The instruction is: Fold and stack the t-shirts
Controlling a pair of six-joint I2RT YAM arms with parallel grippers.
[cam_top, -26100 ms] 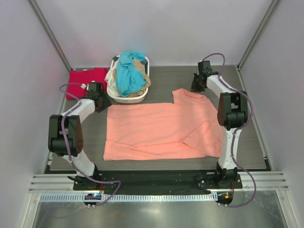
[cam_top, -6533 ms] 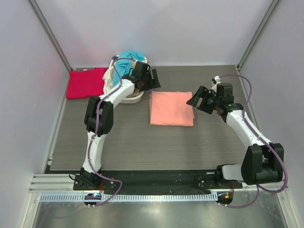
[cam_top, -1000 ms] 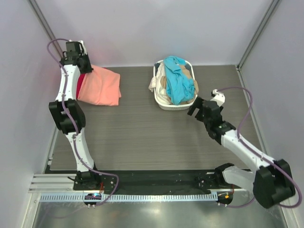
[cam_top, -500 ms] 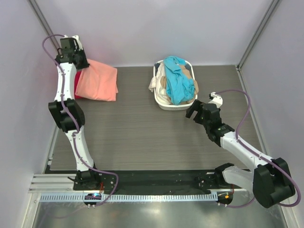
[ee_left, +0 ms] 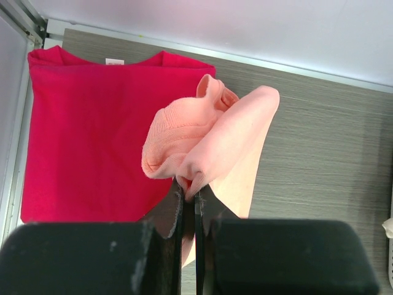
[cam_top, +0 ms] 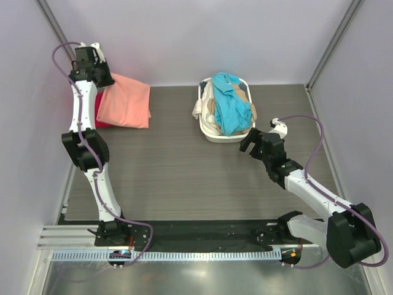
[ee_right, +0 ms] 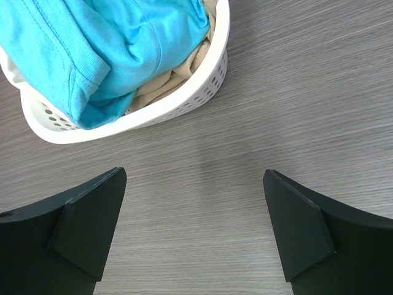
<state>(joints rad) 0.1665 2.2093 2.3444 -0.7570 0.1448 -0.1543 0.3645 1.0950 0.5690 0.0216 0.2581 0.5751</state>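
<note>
My left gripper is shut on a bunched edge of the folded salmon-pink t-shirt. It holds that edge over the crimson red t-shirt, which lies flat by the back-left wall. From above, the salmon-pink t-shirt covers most of the red t-shirt, and the left gripper is at its far-left corner. A teal blue t-shirt lies on a beige t-shirt in the basket. The right gripper hangs open over bare table just in front of the basket, holding nothing.
The white oval laundry basket stands at the back centre of the dark wood-grain table. Grey walls close in the left, back and right sides. The left arm is stretched far along the left wall.
The left gripper has carried the salmon-pink t-shirt further left and back, so it now covers more of the red t-shirt. The right gripper has moved up and toward the front, and opened.
</note>
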